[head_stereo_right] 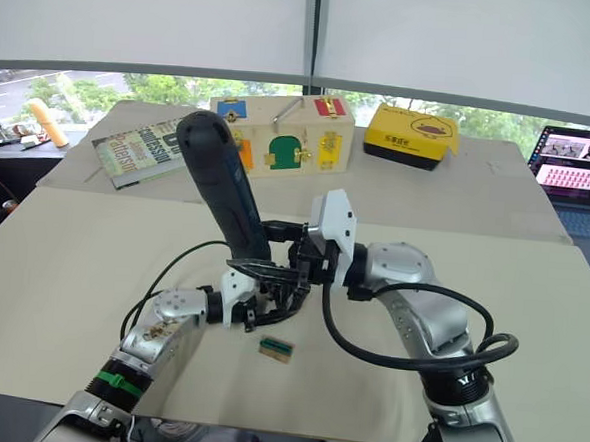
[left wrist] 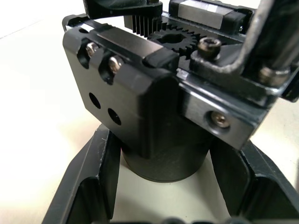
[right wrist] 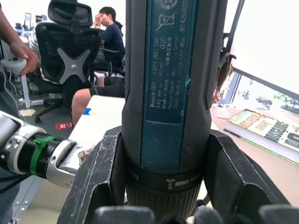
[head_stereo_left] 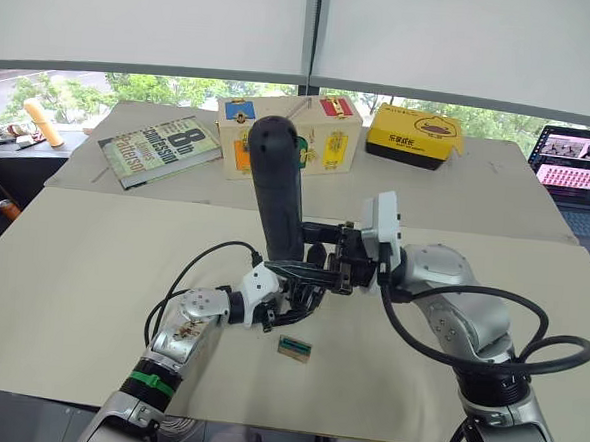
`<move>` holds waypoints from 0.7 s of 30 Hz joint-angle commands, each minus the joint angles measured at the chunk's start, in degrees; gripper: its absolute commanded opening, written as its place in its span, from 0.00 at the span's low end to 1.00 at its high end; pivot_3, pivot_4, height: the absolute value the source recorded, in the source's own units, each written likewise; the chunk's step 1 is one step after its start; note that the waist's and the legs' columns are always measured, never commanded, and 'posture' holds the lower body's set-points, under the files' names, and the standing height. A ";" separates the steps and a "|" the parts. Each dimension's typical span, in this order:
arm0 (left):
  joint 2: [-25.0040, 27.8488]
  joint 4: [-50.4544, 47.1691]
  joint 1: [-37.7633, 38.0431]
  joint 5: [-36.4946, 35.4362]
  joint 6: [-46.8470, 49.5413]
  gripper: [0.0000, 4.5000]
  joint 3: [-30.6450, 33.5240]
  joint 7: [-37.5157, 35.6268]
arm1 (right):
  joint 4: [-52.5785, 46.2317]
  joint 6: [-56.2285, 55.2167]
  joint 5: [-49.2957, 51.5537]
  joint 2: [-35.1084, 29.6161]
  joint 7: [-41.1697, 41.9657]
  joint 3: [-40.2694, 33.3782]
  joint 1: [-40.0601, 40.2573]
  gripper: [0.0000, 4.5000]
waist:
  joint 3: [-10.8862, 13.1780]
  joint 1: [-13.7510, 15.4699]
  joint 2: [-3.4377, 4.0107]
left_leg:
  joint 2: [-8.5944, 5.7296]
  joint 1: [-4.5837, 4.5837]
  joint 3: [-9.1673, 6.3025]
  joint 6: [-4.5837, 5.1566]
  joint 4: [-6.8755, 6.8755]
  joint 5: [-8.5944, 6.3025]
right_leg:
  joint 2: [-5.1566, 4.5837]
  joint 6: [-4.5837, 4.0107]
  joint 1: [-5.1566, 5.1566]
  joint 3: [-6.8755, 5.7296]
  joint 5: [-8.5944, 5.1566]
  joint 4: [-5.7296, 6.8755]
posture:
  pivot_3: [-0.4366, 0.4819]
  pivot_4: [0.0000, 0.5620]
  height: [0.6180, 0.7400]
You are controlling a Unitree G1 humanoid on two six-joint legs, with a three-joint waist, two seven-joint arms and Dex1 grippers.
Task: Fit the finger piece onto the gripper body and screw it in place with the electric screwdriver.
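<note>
The gripper body [left wrist: 154, 116], rigid and compact, sits clamped between our left gripper's [head_stereo_left: 292, 299] jaws by its round base. Our right gripper [head_stereo_left: 345, 262] squeezes the stiff, top-heavy electric screwdriver [head_stereo_left: 277, 190] low on its barrel.

Office-like lab: office chair [right wrist: 72, 56], seated person [right wrist: 105, 46], laptop [head_stereo_left: 579, 163], window blinds [head_stereo_left: 147, 17].

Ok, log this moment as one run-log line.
left gripper: shut on gripper body, on table | right gripper: shut on electric screwdriver, upright, tip down at body | green-and-tan block: loose nearby
</note>
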 commanded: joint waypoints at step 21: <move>1.36 2.02 0.96 -0.35 4.78 0.99 2.49 2.91 | -10.75 7.81 19.65 -4.30 0.55 -10.35 -0.83 0.43 | 0.05 -0.09 0.03 | 0.01 -0.19 -0.29 0.08 0.00 -0.02 | -0.06 -0.06 -0.04 -0.35 -0.03 -0.01 | 0.48 0.27 1.00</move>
